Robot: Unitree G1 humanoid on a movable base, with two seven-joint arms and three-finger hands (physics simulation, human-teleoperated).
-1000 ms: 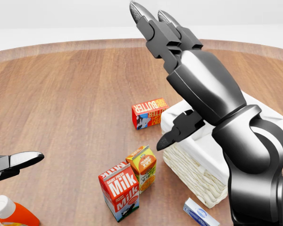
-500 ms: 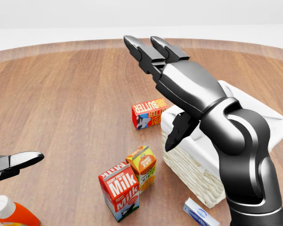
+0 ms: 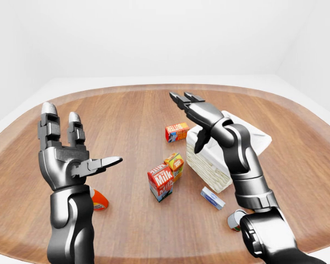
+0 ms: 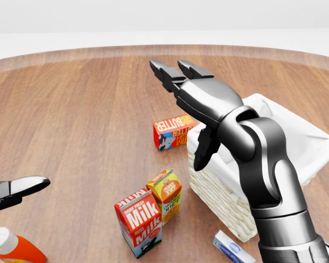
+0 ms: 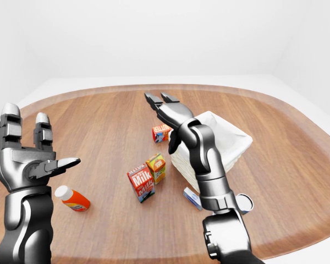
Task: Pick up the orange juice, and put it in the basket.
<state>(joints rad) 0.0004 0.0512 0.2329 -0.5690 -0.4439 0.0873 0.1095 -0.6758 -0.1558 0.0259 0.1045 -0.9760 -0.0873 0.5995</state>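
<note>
Both hands empty | right fingers (image 4: 178, 76) spread | left fingers (image 3: 71, 129) spread

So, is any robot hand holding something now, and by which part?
Nothing is held. The left robot hand and the right robot hand are both open in the air; the orange juice stands untouched on the table.

Hemmed in: juice (image 4: 165, 194) touching the milk (image 4: 139, 221) on its left, basket (image 4: 226, 205) near on the right, butter (image 4: 173, 131) beyond toward the table's (image 4: 71, 120) far edge, with bare wood open leftward and overhead.
</note>
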